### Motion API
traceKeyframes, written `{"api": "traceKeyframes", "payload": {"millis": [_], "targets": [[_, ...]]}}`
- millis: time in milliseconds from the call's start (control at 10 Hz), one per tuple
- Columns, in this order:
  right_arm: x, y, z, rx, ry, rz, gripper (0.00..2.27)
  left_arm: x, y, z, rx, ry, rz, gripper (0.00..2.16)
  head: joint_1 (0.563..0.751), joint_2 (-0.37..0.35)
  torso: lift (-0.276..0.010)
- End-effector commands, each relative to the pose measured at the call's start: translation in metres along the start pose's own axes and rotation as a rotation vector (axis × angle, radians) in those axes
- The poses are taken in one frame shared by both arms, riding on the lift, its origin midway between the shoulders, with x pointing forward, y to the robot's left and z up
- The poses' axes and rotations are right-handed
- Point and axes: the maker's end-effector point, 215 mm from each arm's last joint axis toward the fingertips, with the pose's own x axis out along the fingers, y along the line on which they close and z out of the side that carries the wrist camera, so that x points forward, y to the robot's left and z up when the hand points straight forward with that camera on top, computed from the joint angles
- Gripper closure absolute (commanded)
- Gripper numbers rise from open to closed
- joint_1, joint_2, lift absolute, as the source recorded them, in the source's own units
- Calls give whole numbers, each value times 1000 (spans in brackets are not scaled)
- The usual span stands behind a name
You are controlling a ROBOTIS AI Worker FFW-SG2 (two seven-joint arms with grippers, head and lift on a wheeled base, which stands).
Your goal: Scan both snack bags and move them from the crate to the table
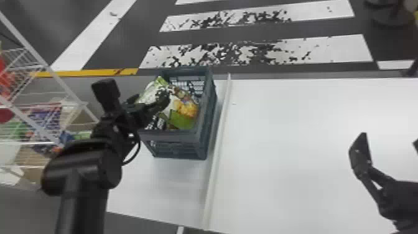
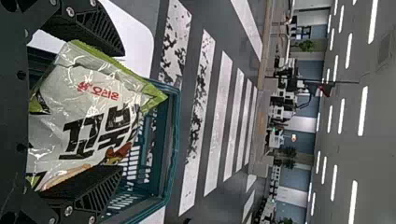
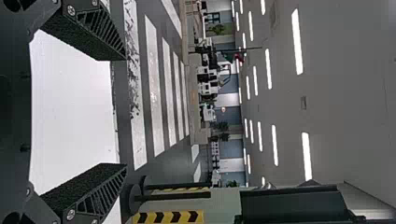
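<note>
Carefully now, centre the left gripper (image 2: 123, 110), its fingers wide apart around the snack bag (image 2: 88, 105) in the crate (image 1: 174, 137), then squeeze gently and lift straight; the right gripper (image 3: 126, 112) is spread, empty, above the table (image 1: 280, 124)

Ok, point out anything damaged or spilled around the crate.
The white floor stripes beyond the crate look damaged: dark patches break up their paint, as if worn. I see nothing spilled, and the crate stands upright.
</note>
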Motion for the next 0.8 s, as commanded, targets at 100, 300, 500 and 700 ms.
{"api": "traceKeyframes", "payload": {"millis": [100, 300, 500, 700], "targets": [[-2, 0, 1, 0, 1, 2, 117, -2, -21, 2, 2, 1, -100, 188, 695, 213, -88], [-2, 0, 1, 0, 0, 2, 117, -13, -11, 7, 5, -10, -106, 1615, 695, 187, -88], [-1, 2, 1, 4, -1, 4, 120, -28, 8, 15, 35, -30, -45, 2125, 695, 211, -88], [0, 4, 1, 5, -2, 8, 120, -41, 15, 40, 50, -76, -34, 2125, 695, 235, -88]]}}
